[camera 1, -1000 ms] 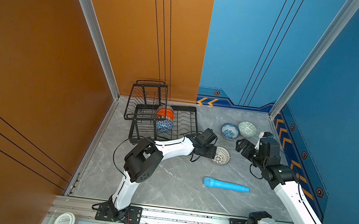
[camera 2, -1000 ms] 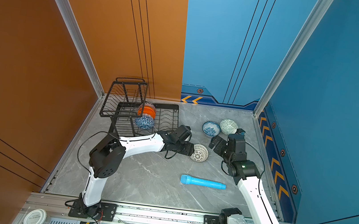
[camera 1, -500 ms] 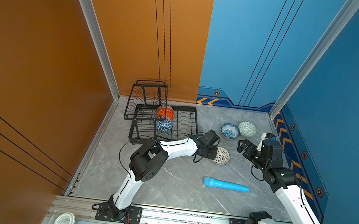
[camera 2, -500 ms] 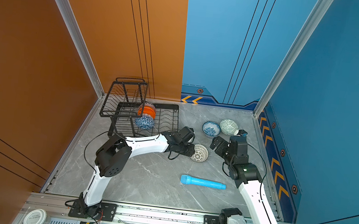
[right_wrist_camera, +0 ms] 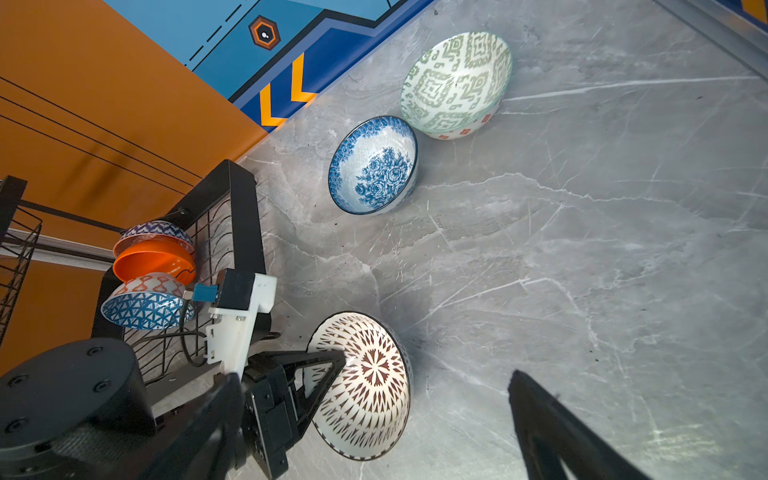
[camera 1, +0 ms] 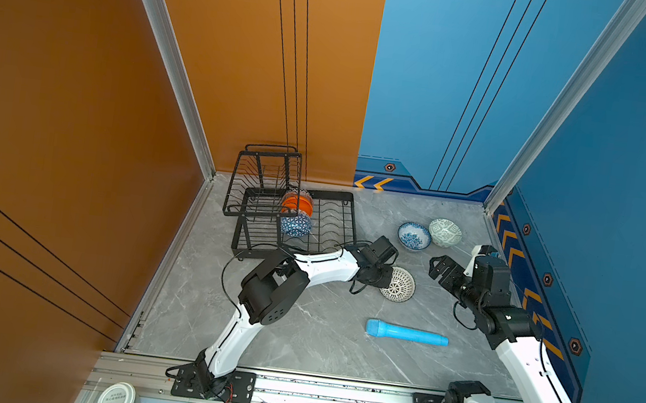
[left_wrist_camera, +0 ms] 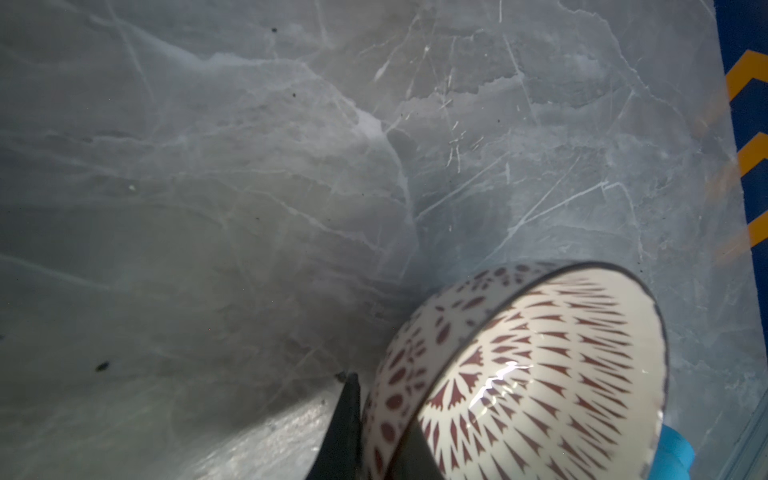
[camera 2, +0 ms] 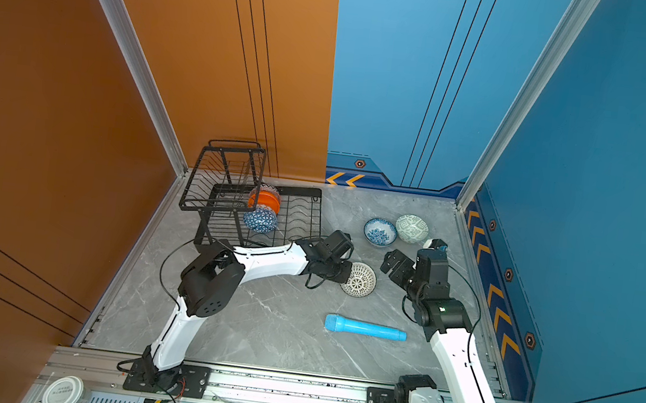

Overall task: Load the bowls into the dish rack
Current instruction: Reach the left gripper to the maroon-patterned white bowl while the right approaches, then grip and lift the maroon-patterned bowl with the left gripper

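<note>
Progress about midway: glossy orange bowl (camera 1: 298,204) and blue triangle-patterned bowl (camera 1: 296,224) stand in the black wire dish rack (camera 1: 347,214), left gripper (camera 1: 382,279) is clamped on the tilted white dark-dotted bowl (camera 1: 401,285) near the rack, right gripper (camera 1: 441,267) gapes empty, and the white-blue floral bowl (camera 1: 414,236) and pale green patterned bowl (camera 1: 445,232) wait on the grey marbled table (camera 1: 296,333).

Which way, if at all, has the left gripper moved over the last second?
Yes. In both top views the left gripper has edged away from the dish rack, toward the dotted bowl, and is now shut on its rim.
</note>
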